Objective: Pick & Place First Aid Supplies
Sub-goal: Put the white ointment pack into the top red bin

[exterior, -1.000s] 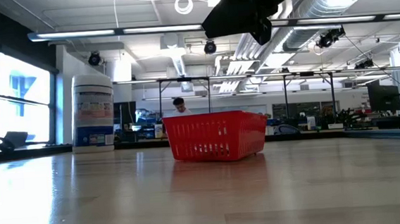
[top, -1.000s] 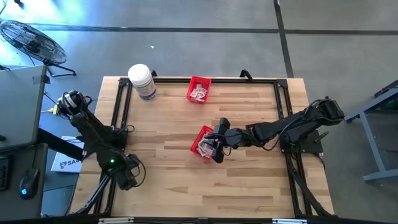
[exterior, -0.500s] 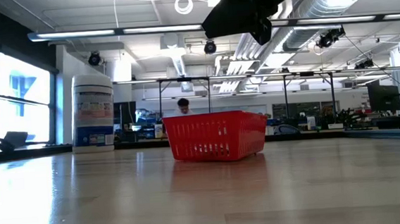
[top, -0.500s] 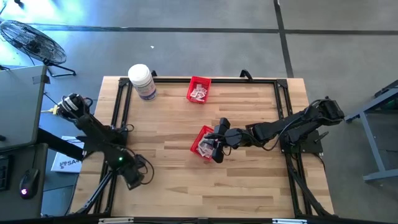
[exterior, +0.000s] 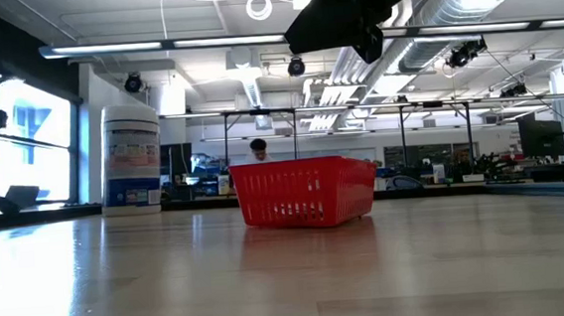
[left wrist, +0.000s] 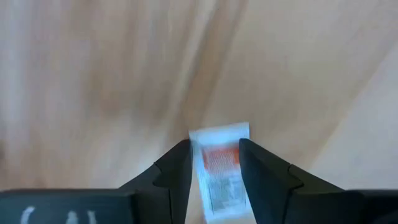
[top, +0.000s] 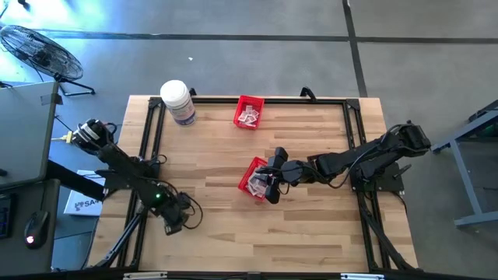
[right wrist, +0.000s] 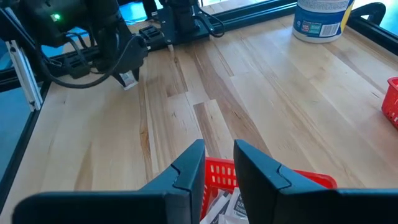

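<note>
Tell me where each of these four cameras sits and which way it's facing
High view: overhead, straight down on the table; both arms show.
Low view: table-top height, level across at the near red basket; an arm hangs above.
Left wrist view: on the left arm, facing the tabletop; the left gripper clamps a packet.
Right wrist view: on the right arm, over the near basket, facing the left arm; own fingers show.
Shared: the white jar appears in the high, low and right wrist views.
</note>
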Robot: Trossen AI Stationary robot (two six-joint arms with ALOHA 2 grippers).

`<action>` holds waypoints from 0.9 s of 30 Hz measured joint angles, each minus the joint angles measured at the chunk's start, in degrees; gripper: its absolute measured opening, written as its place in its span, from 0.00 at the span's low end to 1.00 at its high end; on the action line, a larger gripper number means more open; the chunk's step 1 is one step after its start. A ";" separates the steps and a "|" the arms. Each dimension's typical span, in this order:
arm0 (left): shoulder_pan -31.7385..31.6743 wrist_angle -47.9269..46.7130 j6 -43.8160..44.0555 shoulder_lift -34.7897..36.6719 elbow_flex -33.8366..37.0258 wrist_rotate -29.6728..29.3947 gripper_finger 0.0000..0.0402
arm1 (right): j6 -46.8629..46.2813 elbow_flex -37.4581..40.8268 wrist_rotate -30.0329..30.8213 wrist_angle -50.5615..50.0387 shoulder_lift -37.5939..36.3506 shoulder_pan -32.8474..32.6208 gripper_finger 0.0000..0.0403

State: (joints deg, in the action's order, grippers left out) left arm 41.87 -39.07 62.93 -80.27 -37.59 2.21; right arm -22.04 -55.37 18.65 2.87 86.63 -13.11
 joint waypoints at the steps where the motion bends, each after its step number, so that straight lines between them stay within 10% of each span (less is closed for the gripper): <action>1: 0.00 -0.17 -0.83 -0.02 -0.53 -1.76 0.33 | 0.00 0.00 0.00 0.01 0.00 -0.01 0.19; 15: 0.88 -6.10 -1.04 0.53 -5.63 1.12 0.33 | 0.00 -0.02 0.00 0.07 0.00 -0.01 0.19; 27: 12.70 -8.44 16.24 2.75 -3.69 1.98 0.33 | 0.00 -0.02 0.00 0.03 0.00 0.00 0.19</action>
State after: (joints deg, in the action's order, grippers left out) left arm 54.57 -47.51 79.17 -77.52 -41.28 4.19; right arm -22.04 -55.40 18.65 2.90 86.63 -13.11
